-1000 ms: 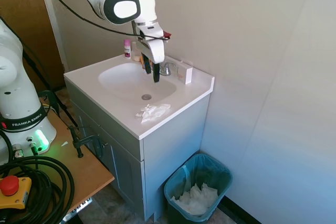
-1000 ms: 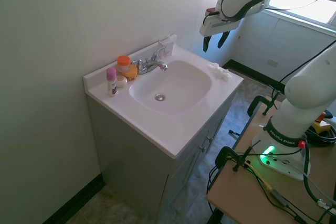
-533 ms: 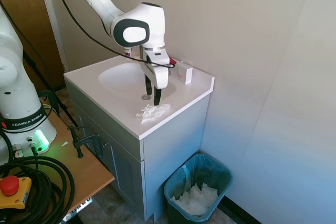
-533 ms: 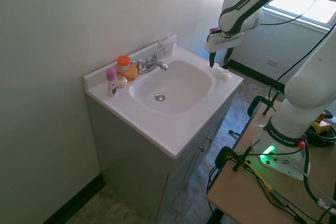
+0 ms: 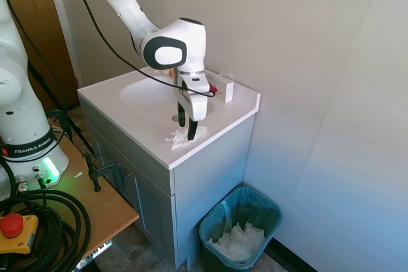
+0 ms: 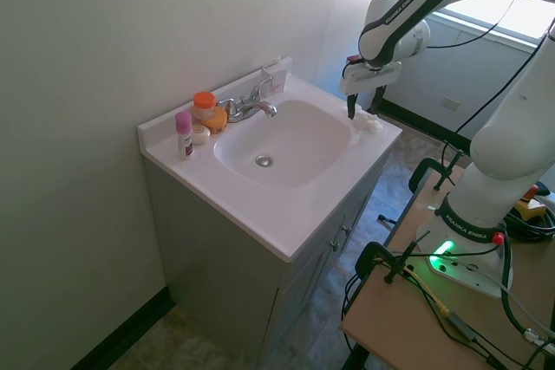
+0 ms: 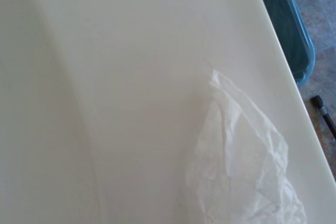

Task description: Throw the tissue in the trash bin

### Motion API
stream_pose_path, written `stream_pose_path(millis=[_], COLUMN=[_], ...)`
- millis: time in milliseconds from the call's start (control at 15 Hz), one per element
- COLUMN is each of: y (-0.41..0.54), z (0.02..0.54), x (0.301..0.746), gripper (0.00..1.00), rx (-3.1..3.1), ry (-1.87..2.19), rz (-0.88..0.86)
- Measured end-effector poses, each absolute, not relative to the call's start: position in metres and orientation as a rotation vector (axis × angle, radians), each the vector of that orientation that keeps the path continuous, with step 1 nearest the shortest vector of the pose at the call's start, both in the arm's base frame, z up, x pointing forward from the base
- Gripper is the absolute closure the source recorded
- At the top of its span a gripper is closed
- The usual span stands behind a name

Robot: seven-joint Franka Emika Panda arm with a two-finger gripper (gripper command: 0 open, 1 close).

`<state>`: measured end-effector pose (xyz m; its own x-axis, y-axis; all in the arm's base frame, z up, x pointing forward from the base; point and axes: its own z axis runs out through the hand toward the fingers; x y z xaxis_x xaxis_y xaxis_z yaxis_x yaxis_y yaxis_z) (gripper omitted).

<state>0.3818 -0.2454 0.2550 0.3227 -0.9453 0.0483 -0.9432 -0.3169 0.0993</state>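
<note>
Item 1: the tissue (image 5: pixel 185 136), on the sink counter (image 5: pixel 220 116) near its front corner. We find the gripper (image 5: pixel 187 133) spread over it. The trash bin (image 5: pixel 240 230) stands on the floor below.

First exterior view: high, off the vanity's front corner, taking in the sink (image 5: pixel 162 97) and trash bin (image 5: pixel 241 230) at lower right. Second exterior view: high, from the opposite side, arm entering upper right. Both share the basin. Wrist view: close above the tissue (image 7: pixel 239 166).
</note>
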Motion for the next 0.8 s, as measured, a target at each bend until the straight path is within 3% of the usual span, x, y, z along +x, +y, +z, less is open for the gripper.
stream_pose_path(millis=[800], y=[-0.2438], z=[0.2473], x=[0.3811], gripper=[1.0], rx=[2.472], ry=[-1.741], rz=[-0.104])
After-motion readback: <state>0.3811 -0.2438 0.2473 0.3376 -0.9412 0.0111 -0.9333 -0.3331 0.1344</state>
